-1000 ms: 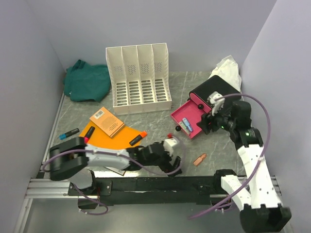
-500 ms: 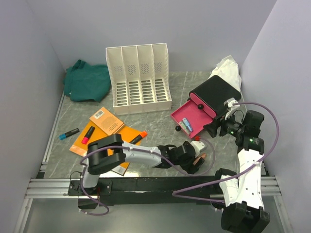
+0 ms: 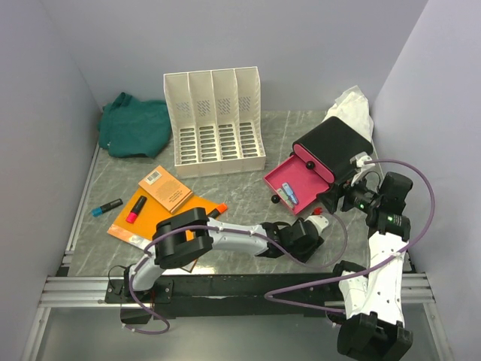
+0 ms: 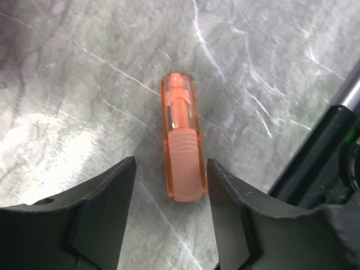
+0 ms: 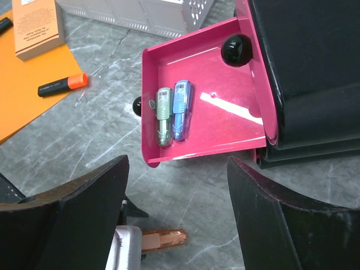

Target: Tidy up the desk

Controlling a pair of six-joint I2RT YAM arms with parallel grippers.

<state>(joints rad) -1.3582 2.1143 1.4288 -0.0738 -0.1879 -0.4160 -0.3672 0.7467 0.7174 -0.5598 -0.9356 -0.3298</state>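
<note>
We find the desk (image 3: pixel 240 192), a dark veined tabletop, cluttered across its width. At far left lies a green cloth (image 3: pixel 135 128), then an orange folder (image 3: pixel 150 219) carrying a brown booklet (image 3: pixel 167 188), with a white file rack (image 3: pixel 216 124) behind. Right of centre, at the near edge, the left gripper (image 4: pixel 170 185) hangs low over a small translucent orange capsule (image 4: pixel 181 140) lying flat on bare stone. Its jaws stand released, one on either side of the ribbed end, neither touching. In our judgement the step in hand is picking up this capsule. To do it well, the jaws should centre on the ribbed end and squeeze across its narrow width, low enough not to skid off the rounded sides. Further right, the pink drawer (image 5: pixel 208 67) stands pulled out of its black box (image 5: pixel 304 67), holding a green capsule (image 5: pixel 163 115) and a blue capsule (image 5: pixel 181 109) side by side; we judge it the destination. The right gripper (image 5: pixel 179 191) hovers above it, jaws wide, holding nothing.
</note>
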